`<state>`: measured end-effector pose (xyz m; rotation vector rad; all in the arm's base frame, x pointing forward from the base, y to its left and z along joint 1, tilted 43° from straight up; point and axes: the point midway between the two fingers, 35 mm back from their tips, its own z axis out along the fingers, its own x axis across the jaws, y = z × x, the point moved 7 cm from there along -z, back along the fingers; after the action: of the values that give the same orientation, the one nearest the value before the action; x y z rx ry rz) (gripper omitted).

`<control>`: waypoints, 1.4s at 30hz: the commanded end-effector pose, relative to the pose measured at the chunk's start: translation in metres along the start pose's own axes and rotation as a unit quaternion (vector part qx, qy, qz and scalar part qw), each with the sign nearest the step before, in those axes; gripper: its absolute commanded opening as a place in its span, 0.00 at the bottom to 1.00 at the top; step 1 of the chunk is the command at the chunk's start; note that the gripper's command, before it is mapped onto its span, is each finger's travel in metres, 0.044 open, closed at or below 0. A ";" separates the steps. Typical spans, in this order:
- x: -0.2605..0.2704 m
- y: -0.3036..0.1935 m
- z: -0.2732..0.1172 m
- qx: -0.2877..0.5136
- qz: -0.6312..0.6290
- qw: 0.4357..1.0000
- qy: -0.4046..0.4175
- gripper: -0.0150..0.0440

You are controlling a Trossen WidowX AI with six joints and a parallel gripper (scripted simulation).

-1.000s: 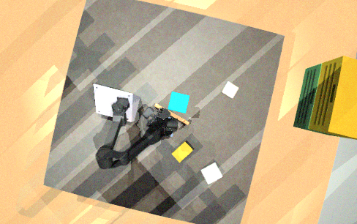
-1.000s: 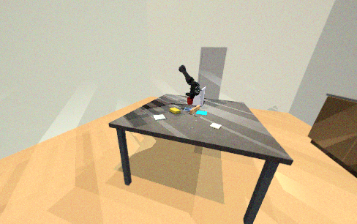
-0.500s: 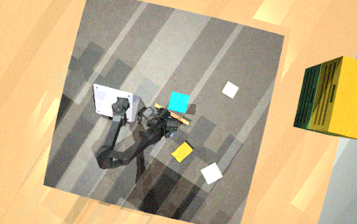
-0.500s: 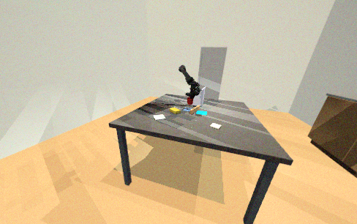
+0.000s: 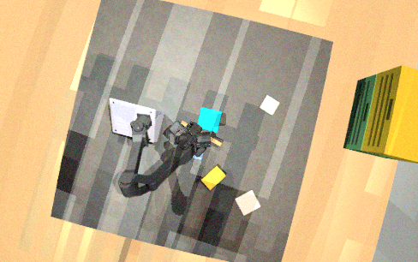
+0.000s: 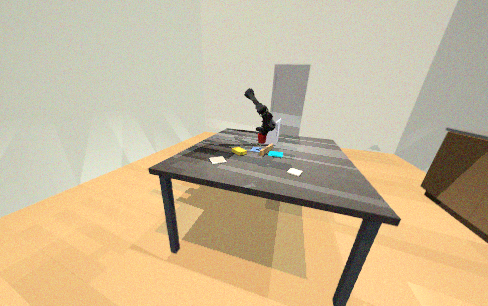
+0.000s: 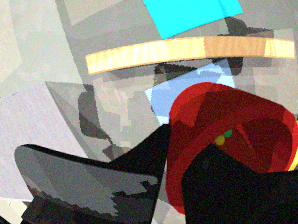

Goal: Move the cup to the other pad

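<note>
The red cup [image 6: 262, 138] [image 7: 200, 107] is off the table, roughly upright in the exterior view. The arm hides it in the top view. My gripper [image 6: 262, 132] [image 7: 173, 131] is shut on the cup's wall, one finger outside and one inside. A green marble [image 7: 228, 133] and a yellow marble [image 7: 220, 140] show inside the cup; a finger hides part of its inside. The blue pad [image 5: 198, 157] [image 6: 255, 149] [image 7: 167, 97] lies beyond the cup in the wrist view. The cyan pad [image 5: 210, 119] [image 6: 276, 154] [image 7: 195, 15] lies across the wooden bar from it.
The upright wooden bar [image 5: 217, 141] [image 6: 266, 150] [image 7: 150, 54] stands between the two pads. A yellow block [image 5: 213, 177] [image 6: 239, 151] lies near the blue pad. Two white squares [image 5: 270, 104] [image 5: 247, 203] lie farther out. A pale panel [image 5: 128, 118] [image 6: 274, 134] stands by the arm's base.
</note>
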<state>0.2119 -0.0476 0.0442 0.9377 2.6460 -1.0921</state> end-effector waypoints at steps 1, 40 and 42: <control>0.000 0.007 -0.001 -0.002 0.002 1.000 0.000 0.25; 0.012 0.075 -0.004 -0.005 0.004 1.000 -0.001 0.25; 0.012 0.078 -0.005 -0.005 0.004 1.000 -0.001 0.25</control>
<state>0.2458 0.0003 0.0005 0.9422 2.6409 -1.0779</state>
